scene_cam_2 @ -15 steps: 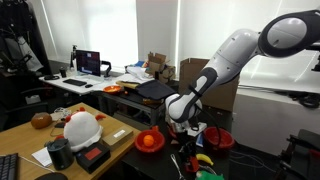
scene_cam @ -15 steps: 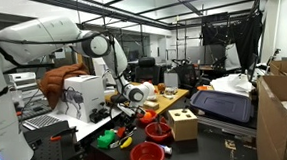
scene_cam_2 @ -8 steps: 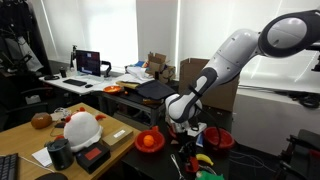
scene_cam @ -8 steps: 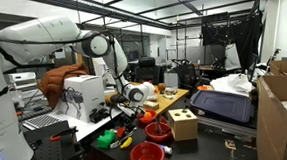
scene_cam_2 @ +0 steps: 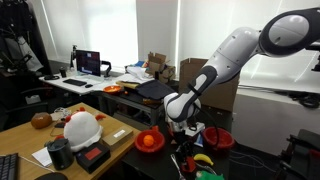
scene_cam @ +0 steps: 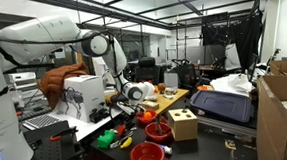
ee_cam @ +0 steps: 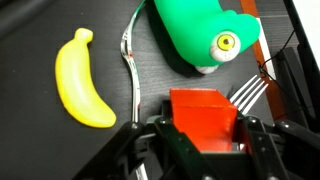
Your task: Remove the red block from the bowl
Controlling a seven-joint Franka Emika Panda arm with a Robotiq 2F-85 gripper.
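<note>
In the wrist view my gripper (ee_cam: 204,128) is shut on the red block (ee_cam: 203,108) and holds it above the black table top, over a fork (ee_cam: 248,92). The block sits squarely between the two fingers. In both exterior views the gripper (scene_cam: 136,108) (scene_cam_2: 181,125) points down over the cluttered table. The dark red bowl (scene_cam: 159,130) stands next to the light wooden box with holes (scene_cam: 183,123), to the side of the gripper and apart from it. The block itself shows as a small red piece at the fingers in the exterior views.
Under the gripper lie a yellow banana (ee_cam: 82,80), a green toy with an eye (ee_cam: 205,35) and a shiny metal utensil. A brighter red bowl (scene_cam: 145,155) stands near the table's front edge. A white box (scene_cam: 83,94) stands behind the arm.
</note>
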